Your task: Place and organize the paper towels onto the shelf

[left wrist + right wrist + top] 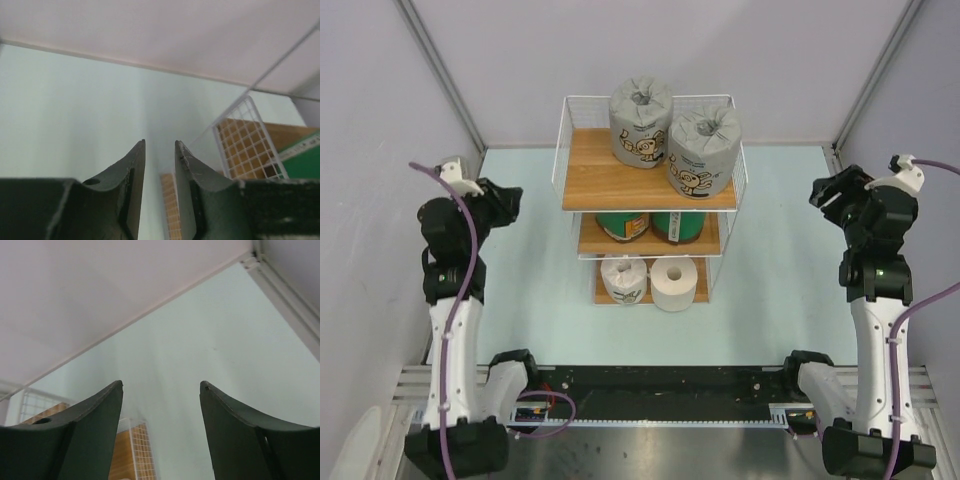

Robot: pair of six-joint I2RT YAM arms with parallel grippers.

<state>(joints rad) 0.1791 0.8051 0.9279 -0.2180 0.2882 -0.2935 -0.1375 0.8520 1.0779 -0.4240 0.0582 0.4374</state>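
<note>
While both arms are held raised at the sides, well apart from the shelf (pixel 582 180), all six rolls are seen on its boards. Two grey rolls (pixel 641 122) (pixel 703 150) are stood upright on the top board, touching each other, toward its right side. Two green rolls (pixel 623 224) (pixel 677 226) are set side by side on the middle board, largely hidden under the top one. On the bottom board a wrapped roll (pixel 624 277) is placed left, with a bare roll (pixel 673 283) just beside it. The left gripper (pixel 160 145) is seen with only a narrow gap between its jaws and nothing in it. The right gripper (pixel 161 385) is spread wide and likewise empty.
</note>
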